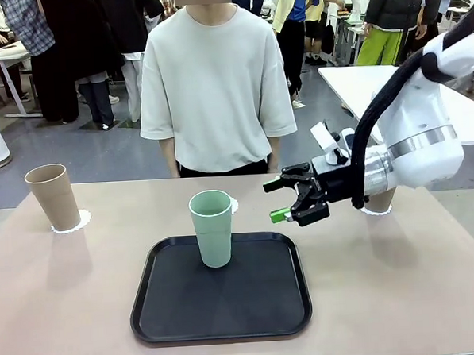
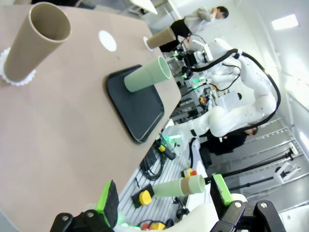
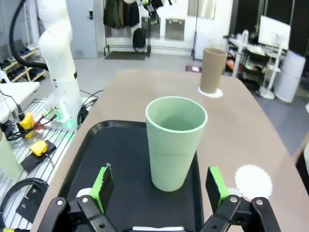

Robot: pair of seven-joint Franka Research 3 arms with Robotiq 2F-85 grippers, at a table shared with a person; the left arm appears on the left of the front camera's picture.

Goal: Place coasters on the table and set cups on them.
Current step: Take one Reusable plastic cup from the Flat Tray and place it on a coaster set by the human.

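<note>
The green cup (image 3: 175,142) stands upright on the tray (image 3: 116,159) straight ahead of my right gripper (image 3: 159,186), lined up between its wide-apart fingers, with the free coaster (image 3: 252,180) on the table (image 3: 241,130) just off to one side. If I close off-centre or too high, I judge the tall cup could tip. The gripper holds and touches nothing.

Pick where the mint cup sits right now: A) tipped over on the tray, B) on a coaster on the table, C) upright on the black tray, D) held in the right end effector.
C: the mint cup stands upright on the black tray, with the open right end effector beside it and apart from it, and the free coaster bare.
</note>
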